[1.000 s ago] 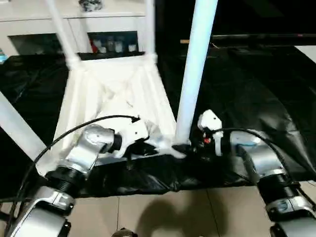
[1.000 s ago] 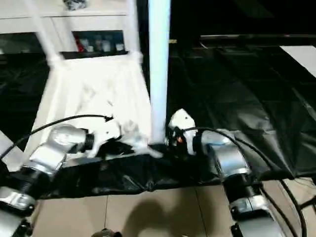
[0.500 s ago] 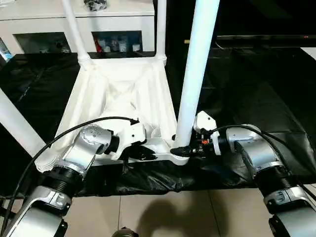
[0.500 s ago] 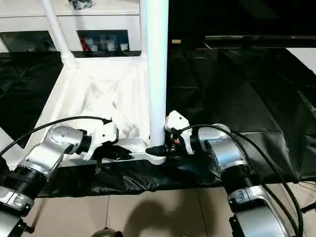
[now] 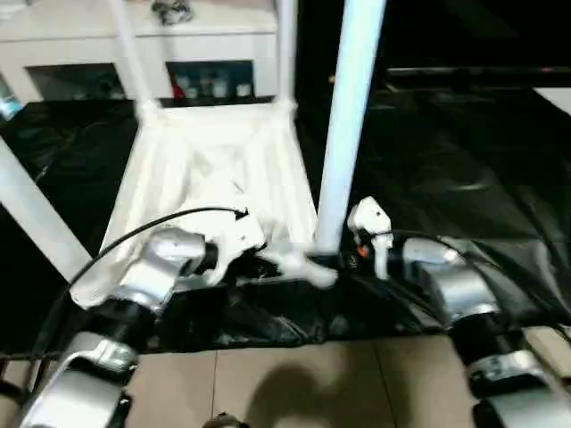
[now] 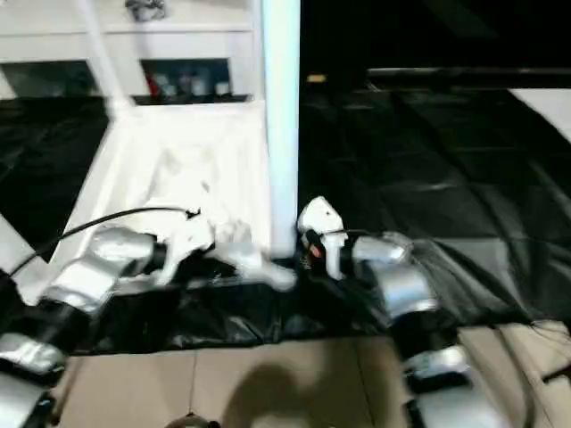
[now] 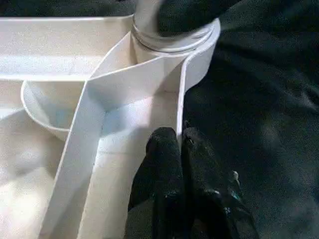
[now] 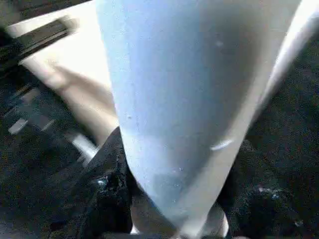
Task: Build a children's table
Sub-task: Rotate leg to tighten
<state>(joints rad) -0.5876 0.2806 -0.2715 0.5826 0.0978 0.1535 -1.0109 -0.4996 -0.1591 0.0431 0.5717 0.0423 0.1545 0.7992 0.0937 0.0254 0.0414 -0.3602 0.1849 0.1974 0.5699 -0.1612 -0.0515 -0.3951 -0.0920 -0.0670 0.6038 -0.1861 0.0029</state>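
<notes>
The white tabletop [image 5: 214, 169] lies underside up on the black cover, with legs standing in its corner sockets. The near right leg [image 5: 343, 134] rises from its socket [image 7: 174, 45]. My right gripper [image 5: 328, 260] is shut on this leg just above the socket. In the right wrist view its black fingers [image 8: 107, 194] sit on either side of the leg [image 8: 184, 99]. Just left of that socket, my left gripper [image 7: 178, 144] is shut on the tabletop's thin rim wall. The other legs stand at the far left [image 5: 125, 53], far right [image 5: 285, 49] and near left [image 5: 31, 218].
A white cabinet [image 5: 205, 36] with glass doors stands right behind the tabletop. The black cover [image 5: 446, 152] spreads wide to the right. Its front edge ends at the tiled floor [image 5: 294, 383] just before my arms.
My right gripper's fingers have closed in on the foot of the near right leg. The left gripper keeps its hold on the rim. The head views have shifted a little.
</notes>
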